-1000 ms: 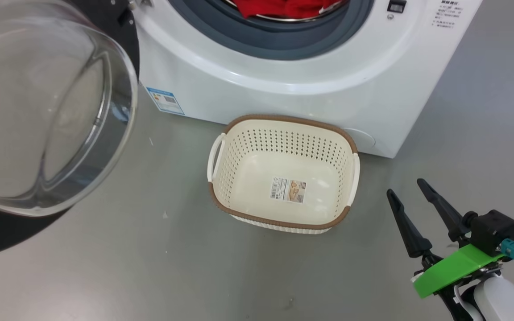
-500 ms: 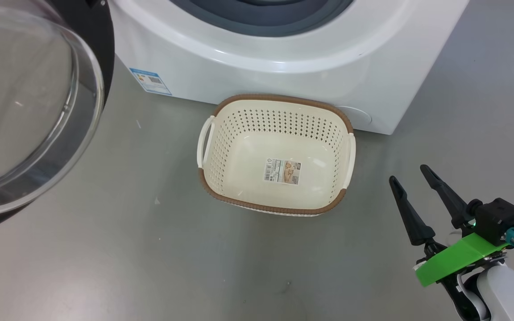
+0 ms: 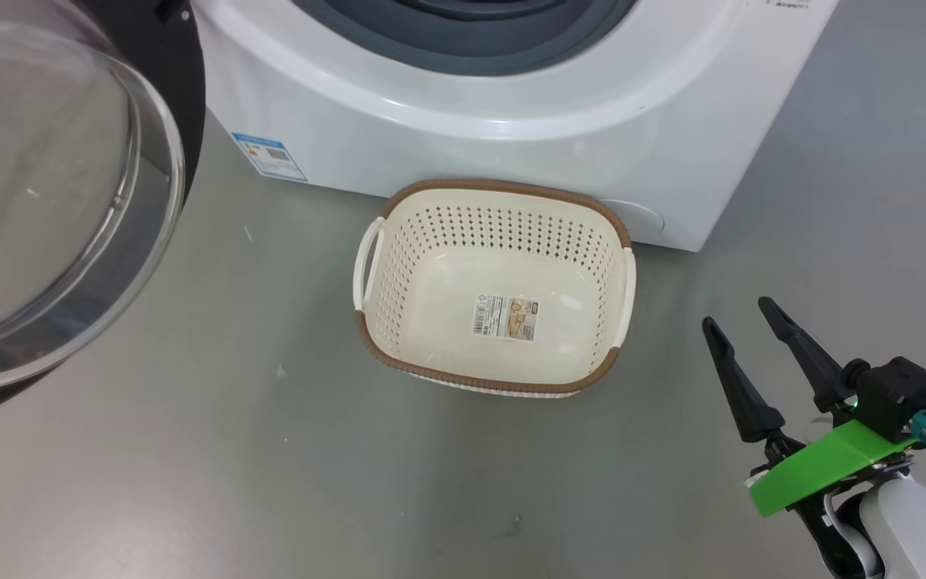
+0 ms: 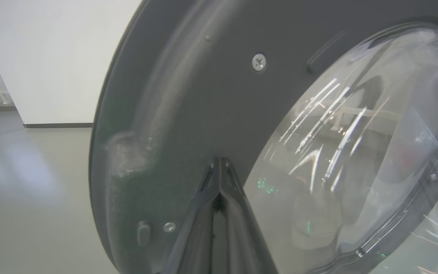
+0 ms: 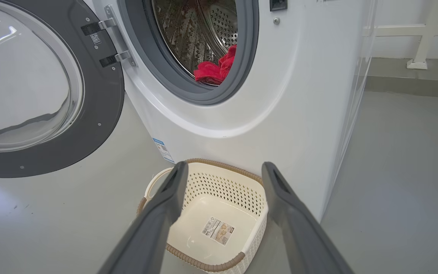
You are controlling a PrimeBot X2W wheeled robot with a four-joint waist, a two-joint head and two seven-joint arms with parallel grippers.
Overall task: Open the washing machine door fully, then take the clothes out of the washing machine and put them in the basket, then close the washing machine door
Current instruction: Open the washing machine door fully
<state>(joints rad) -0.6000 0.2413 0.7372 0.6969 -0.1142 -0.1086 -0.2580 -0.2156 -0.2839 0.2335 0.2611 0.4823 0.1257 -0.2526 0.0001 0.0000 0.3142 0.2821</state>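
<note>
The washing machine door [image 3: 53, 201] stands swung open at the left, its clear dome ringed in black. My left gripper [image 4: 219, 161] is shut with nothing in it, its tips right at the dark inner ring of the door [image 4: 188, 95]; I cannot tell if they touch. The white washing machine [image 3: 511, 121] stands behind the cream basket [image 3: 503, 186], which is empty. Red clothes [image 5: 215, 68] lie in the drum of the washing machine [image 5: 280, 95], behind the grey gasket. My right gripper [image 3: 736, 314] hangs open to the right of the basket. Seen from the right wrist, the right gripper [image 5: 224, 166] frames the basket [image 5: 203, 262].
Grey floor spreads left of, in front of and right of the basket. A blue label [image 3: 270, 157] marks the machine's lower left corner. In the right wrist view the open door [image 5: 32, 87] juts out at the left, and a white rail post [image 5: 418, 57] stands far right.
The head camera has shifted, so the drum mouth and the red clothes have left that view's top edge. My right gripper stays open in the same spot.
</note>
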